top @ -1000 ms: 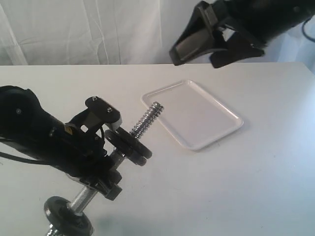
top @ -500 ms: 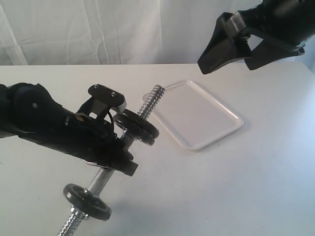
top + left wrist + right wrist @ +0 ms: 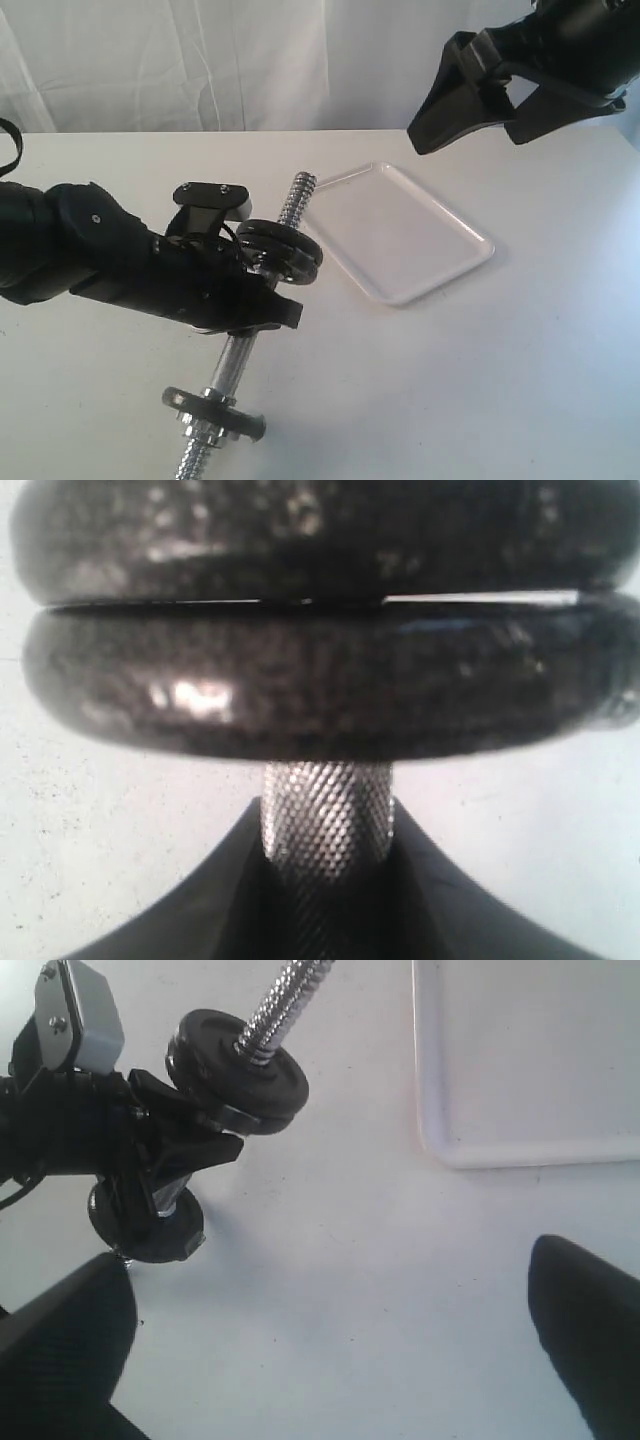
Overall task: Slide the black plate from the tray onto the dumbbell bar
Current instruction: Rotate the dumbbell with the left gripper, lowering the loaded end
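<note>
- Black plate (image 3: 285,238), exterior view: it sits on the dumbbell bar (image 3: 233,362), threaded over the coarse upper end and lying against a second black disc (image 3: 278,268) just below it. The white tray (image 3: 400,235) beside the bar end holds nothing. The left tool (image 3: 248,300) is clamped around the bar's middle, holding it above the desk (image 3: 500,380). A third disc (image 3: 215,415) sits near the bar's lower end. The right tool (image 3: 470,125) hangs high over the tray's far side with its fingers spread wide, carrying nothing.
- Left wrist view: the two discs fill the frame, with only a thin slit of light between them, so the black plate (image 3: 320,530) looks almost seated. Below them the knurled shaft (image 3: 327,815) runs down between the dark fingers, which press on it from both sides.
- Right wrist view: the spread fingertips (image 3: 590,1330) frame bare desk. The black plate (image 3: 245,1065) shows on top of the stack, with thread projecting past it and no collar nut visible beyond it.
- Handling, as a judgement: the plate is cast iron, rigid and heavy for its size, with a pebbled finish that should not slip much. The rim, pinched across its width, is the place to take it. The hole can snag on the threads, and with nothing locking it the plate could slide off if that end dips.
</note>
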{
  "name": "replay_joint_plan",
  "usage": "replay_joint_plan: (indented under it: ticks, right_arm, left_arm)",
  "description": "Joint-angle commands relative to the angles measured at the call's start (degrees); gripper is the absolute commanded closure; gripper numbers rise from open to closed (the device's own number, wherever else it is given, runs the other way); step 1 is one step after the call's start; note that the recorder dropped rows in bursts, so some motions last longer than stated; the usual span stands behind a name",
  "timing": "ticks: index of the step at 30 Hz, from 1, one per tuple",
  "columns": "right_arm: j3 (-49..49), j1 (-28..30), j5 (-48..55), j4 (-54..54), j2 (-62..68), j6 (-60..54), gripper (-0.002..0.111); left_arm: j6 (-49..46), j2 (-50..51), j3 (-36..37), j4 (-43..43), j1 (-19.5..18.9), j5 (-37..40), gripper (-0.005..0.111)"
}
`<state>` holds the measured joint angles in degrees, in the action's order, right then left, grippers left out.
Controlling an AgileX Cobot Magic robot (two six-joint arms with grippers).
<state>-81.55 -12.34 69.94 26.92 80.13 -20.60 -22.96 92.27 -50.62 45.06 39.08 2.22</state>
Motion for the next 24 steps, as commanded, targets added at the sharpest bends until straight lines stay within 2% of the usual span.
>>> replay_joint_plan:
  ticks: [1, 7, 12, 24]
  right_arm:
    - [0.45, 0.45, 0.02, 0.00, -0.48, 0.37, 0.003]
    - [0.45, 0.45, 0.02, 0.00, -0.48, 0.37, 0.003]
    - [0.45, 0.45, 0.02, 0.00, -0.48, 0.54, 0.003]
    - [0.45, 0.45, 0.02, 0.00, -0.48, 1.24, 0.003]
  left_arm:
    - [0.08, -3.16, -2.82, 12.31, -0.10, -37.81, 0.107]
    - [1.55, -2.30, -2.96, 20.64, -0.10, -43.05, 0.107]
    - [3.47, -0.80, -5.06, 27.21, -0.10, -43.91, 0.107]
    - [11.70, 3.82, -8.19, 30.74, -0.10, -42.46, 0.107]
